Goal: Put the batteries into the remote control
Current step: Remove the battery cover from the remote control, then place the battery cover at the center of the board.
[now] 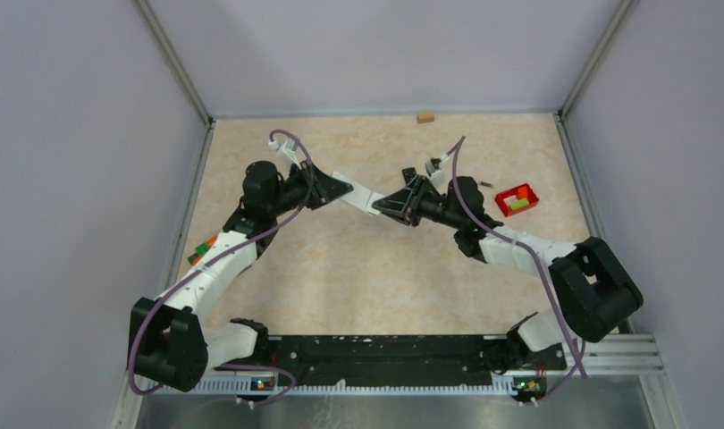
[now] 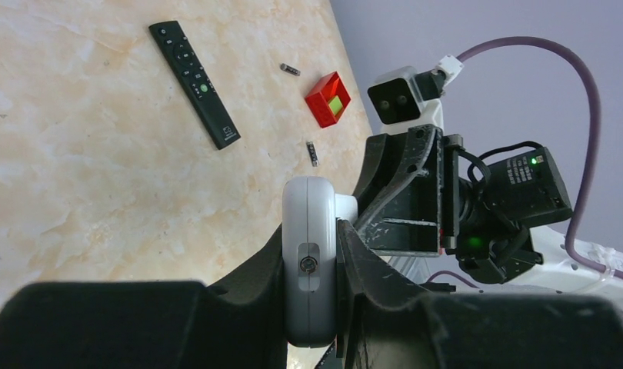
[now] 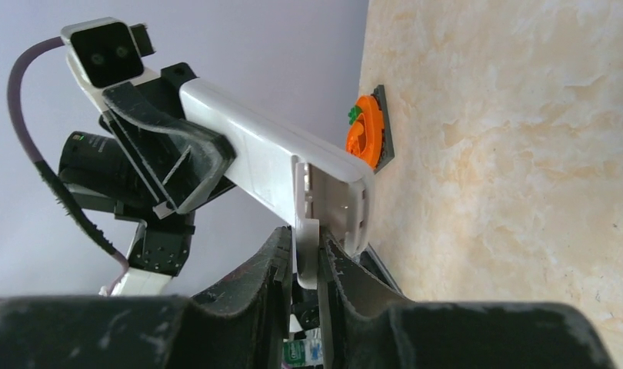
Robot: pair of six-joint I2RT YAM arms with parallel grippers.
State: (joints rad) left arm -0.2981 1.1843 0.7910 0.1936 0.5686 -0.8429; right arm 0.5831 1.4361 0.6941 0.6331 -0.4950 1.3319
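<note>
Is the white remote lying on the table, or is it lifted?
Lifted. The white remote is held between the left pincer and the right pincer, both shut on it, clear of the table.

The left arm (image 1: 220, 259) and right arm (image 1: 528, 250) are built alike, with white link shells alternating with bulky black joint housings. A thick grey-purple cable (image 2: 595, 123) loops along each one. Each wrist carries a white camera block (image 2: 397, 94) with two dark lenses. A black motor housing (image 2: 524, 188) shows small green lights. The right arm's black fingers (image 3: 254, 280), low in the right wrist view, are scuffed with pale scratches.
</note>
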